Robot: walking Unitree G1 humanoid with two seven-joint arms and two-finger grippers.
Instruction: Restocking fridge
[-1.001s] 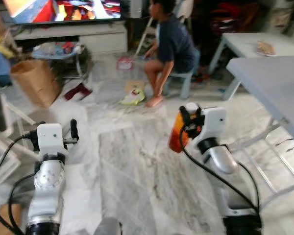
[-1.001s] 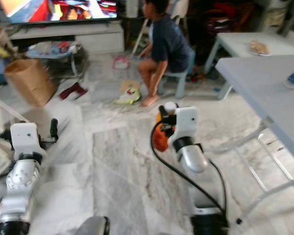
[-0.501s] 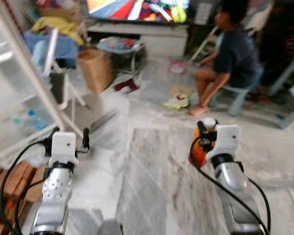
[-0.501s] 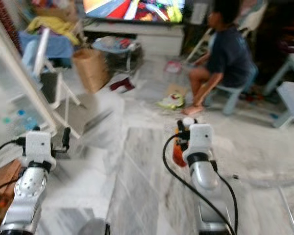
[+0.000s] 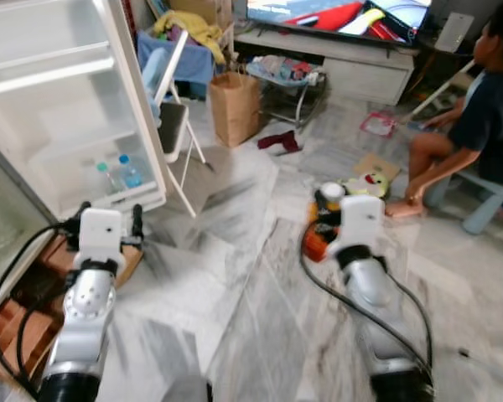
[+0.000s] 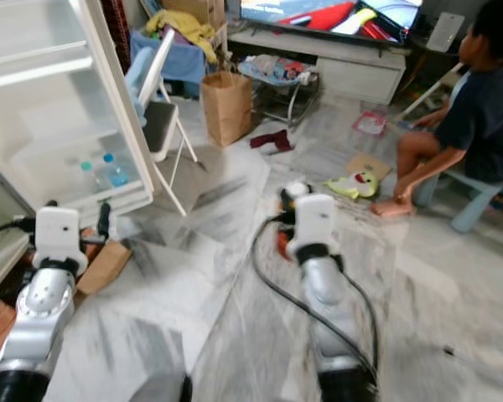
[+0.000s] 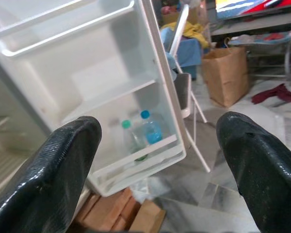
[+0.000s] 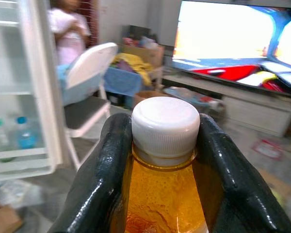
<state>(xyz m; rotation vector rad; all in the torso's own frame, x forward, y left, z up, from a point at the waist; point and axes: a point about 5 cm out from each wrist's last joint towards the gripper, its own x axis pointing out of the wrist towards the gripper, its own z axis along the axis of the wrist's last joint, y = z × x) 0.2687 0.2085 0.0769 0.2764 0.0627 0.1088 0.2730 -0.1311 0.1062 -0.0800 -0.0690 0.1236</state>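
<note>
Orange drink bottles with a white cap: one, held in the right pincer.
Small clear water bottles in the white fridge door: two, a green-capped one and a blue-capped one.
Brown paper bags: one.
White folding chairs: one.
TV screens: one.
People: two, one sitting on a stool, one standing.

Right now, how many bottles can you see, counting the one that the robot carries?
3. An orange bottle with a white cap is held in the right gripper. Two small bottles, blue-capped and green-capped, stand side by side in the fridge door's bottom shelf. Others may be hidden inside the fridge.
</note>
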